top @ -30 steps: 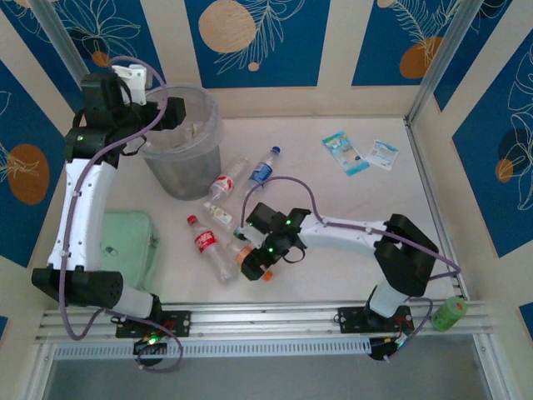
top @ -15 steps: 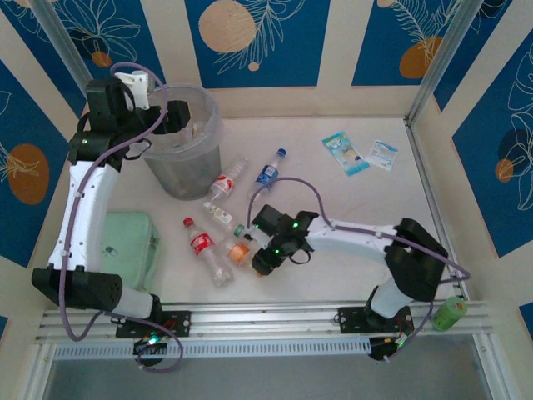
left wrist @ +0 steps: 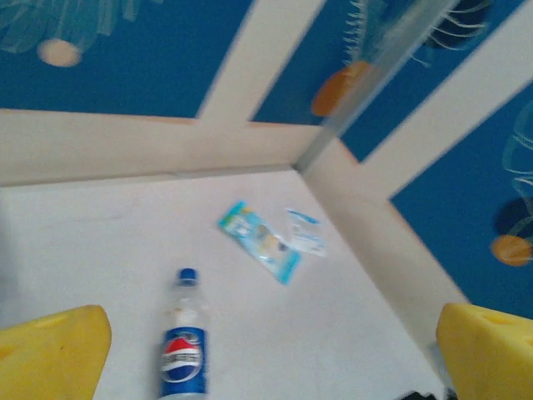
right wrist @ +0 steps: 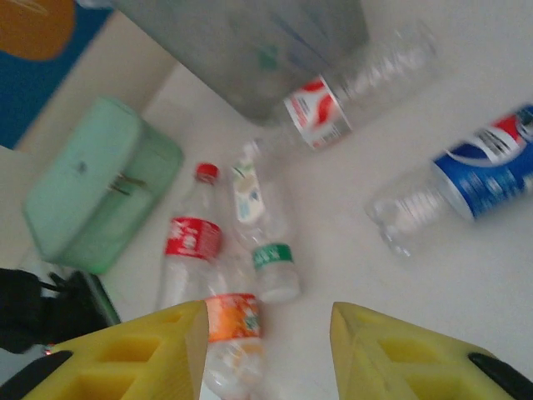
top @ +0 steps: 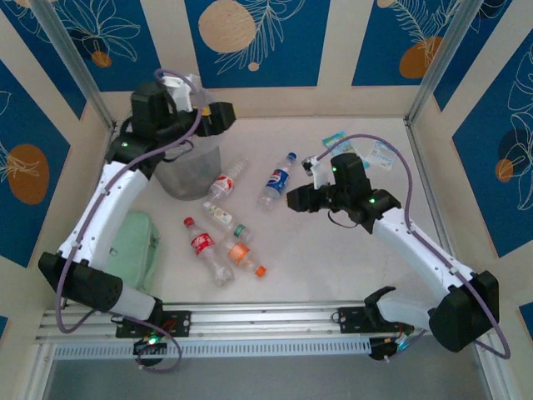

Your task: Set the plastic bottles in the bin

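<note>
- We see five plastic bottles (top: 202, 244) lying on the table (top: 350, 250), in front and to the right of the bin (top: 179, 179).
- Blue-labelled bottle (top: 277, 179) is rightmost.
- Left gripper (top: 218, 118) is raised by the bin's rim, jaws wide apart, empty.
- Right gripper (top: 293, 200) is raised well above the table, jaws partly apart, holding nothing.
</note>
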`<state>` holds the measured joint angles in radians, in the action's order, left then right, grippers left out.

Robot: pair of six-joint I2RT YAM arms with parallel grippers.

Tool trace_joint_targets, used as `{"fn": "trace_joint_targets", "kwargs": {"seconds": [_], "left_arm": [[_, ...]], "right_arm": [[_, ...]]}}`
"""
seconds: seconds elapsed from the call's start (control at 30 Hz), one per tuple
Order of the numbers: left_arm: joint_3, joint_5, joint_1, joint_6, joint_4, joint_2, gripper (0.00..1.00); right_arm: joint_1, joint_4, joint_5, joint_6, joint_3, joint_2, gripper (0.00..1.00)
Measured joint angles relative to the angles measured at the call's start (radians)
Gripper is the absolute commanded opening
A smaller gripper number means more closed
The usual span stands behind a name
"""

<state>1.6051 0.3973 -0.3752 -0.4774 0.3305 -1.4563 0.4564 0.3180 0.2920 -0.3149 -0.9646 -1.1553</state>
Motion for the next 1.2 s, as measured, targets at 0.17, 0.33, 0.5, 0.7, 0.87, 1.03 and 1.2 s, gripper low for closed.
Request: {"fn": "trace_joint_targets", "kwargs": {"seconds": [0.17,0.33,0.5,0.7,0.87,1.03,1.2], "left_arm": [[-0.104,0.041,-0.098,-0.085,-0.113,-0.014,1.0],[-0.147,0.015,-0.127,-0.089,-0.104,-0.008,1.0],[-0.175,-0.058,-0.126,-0.066,-0.073,0.034,1.0],[-0.225,-0.093,-0.126,-0.068,-0.072,0.06,1.0],[-0.251,-0.117,-0.126,-0.067,-0.056,0.069,1.0],[-0.264,-0.132,-0.126,-0.066,-0.053,0.099,1.0],[-0.266,-0.145,-0.126,-0.063,-0.051,0.114,1.0]], "right_arm": [[-0.045,-0.11,0.118,-0.061,0.005,-0.002,0.4],[0.004,0.05,0.03,-0.01,-0.1,-0.077,0.55],[0.042,0.201,-0.149,-0.077,-0.171,-0.206,0.78],[-0.01,0.259,-0.198,-0.312,-0.216,-0.431,0.94],[0.037,0.248,-0.213,-0.407,-0.316,-0.592,0.99],[0.06,0.232,-0.25,-0.461,-0.413,-0.73,1.0],[0.049,0.219,-0.267,-0.491,-0.415,-0.792,0.86]]}}
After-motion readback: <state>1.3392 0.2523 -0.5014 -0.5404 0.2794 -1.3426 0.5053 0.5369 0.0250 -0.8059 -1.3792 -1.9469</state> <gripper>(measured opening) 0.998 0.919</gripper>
